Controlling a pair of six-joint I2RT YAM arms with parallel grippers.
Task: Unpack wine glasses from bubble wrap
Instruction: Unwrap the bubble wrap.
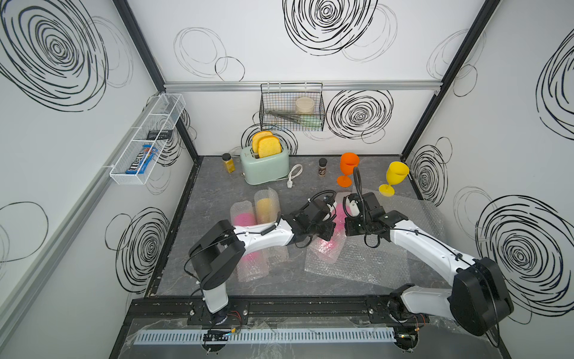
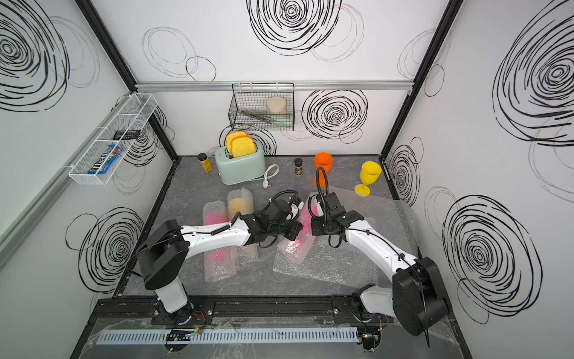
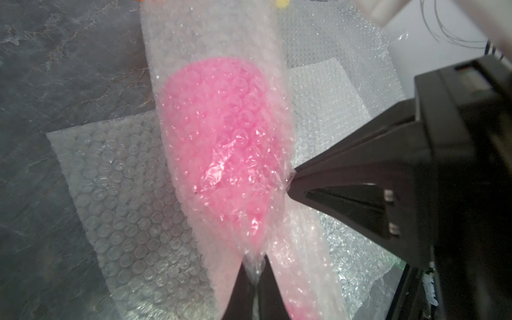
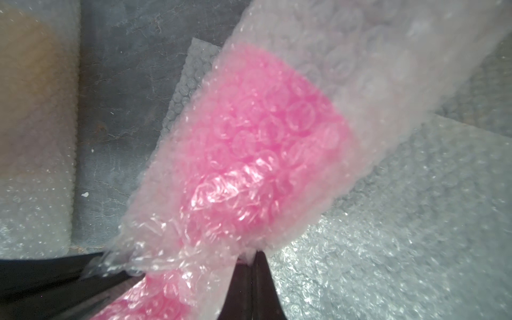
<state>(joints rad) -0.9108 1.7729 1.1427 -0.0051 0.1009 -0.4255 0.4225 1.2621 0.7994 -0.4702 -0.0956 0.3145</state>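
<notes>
Nearest the base, the left gripper (image 3: 255,273) is pinching a fold of the bubble wrap tube (image 3: 205,41), its jaws pressed together on film. The right gripper (image 4: 253,256) is nipping the same tube at its side edge, likewise closed on film. Inside, a pink goblet (image 3: 219,130) is lying over the flat sheets (image 1: 366,261) spread on the table (image 1: 217,183). It is probably being held slightly clear of them, though the wrist views are too blurred to be sure. If the arms pull apart while gripping only thin film, the plastic may tear or slip free. The goblet may also slide out of an open end and roll towards the pink wrapped tube (image 1: 243,217) and yellow wrapped tube (image 1: 266,206) lying beside it. Farther back, an orange goblet (image 1: 348,169) and a yellow goblet (image 1: 394,177) are standing unwrapped, and a toaster (image 1: 267,169) is holding toast (image 1: 268,146). On the back wall a black wire basket (image 1: 273,118) is holding a pale tub (image 1: 305,105) and some utensils. On the side wall a white wire shelf (image 1: 131,136) is holding a candy packet (image 1: 141,163)
</notes>
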